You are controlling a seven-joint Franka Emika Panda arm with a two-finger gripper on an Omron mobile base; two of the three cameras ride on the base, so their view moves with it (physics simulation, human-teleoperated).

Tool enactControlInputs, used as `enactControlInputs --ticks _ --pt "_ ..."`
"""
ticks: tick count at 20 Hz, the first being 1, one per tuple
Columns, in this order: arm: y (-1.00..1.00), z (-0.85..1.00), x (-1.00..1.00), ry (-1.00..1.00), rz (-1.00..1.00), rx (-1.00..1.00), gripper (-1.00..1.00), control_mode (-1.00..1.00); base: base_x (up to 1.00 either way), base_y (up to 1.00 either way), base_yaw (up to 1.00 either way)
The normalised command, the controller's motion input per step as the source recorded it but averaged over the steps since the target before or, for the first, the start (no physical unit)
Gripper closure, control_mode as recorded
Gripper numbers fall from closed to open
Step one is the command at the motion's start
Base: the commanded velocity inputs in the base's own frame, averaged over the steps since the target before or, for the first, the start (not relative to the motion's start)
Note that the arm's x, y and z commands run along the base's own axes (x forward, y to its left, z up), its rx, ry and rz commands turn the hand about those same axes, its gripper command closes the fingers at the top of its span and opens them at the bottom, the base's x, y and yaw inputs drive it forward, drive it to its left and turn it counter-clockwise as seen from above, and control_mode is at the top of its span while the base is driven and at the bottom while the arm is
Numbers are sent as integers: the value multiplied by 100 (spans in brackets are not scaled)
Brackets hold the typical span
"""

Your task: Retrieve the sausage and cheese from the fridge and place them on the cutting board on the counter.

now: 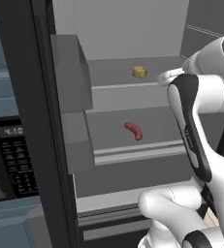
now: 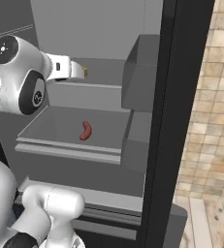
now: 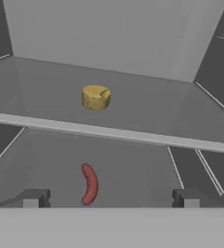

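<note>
Reaching with jaws spread wide and empty, the gripper (image 3: 111, 197) could nudge the yellow cheese away; its depth seems uncertain.

Counts: 1 sausage (image 3: 89, 183), 1 cheese (image 3: 95, 97). 1 fridge (image 1: 128, 29), both doors open; 2 grey shelves carrying food, upper shelf (image 3: 147, 104) has the cheese, lower shelf (image 3: 133, 169) has the sausage. 2 door bins (image 1: 71, 72) on the left door, 2 more on the right door. 1 microwave keypad (image 1: 15, 160). 1 robot arm (image 1: 193, 126), 2 fingers (image 3: 33, 197).
</note>
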Motion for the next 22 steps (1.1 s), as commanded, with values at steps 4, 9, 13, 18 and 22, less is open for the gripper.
enactControlInputs --ticks 4,9,13,18,22 --pt "52 5 17 -11 0 0 -100 -100 0 0 0" --pt "20 -1 53 17 -2 5 -100 -100 0 0 0" --pt "0 16 59 28 -4 12 -100 -100 0 0 0" --pt "0 1 29 3 -1 2 -100 -100 0 0 0" --pt "0 -20 37 -4 0 0 -100 -100 0 0 0"
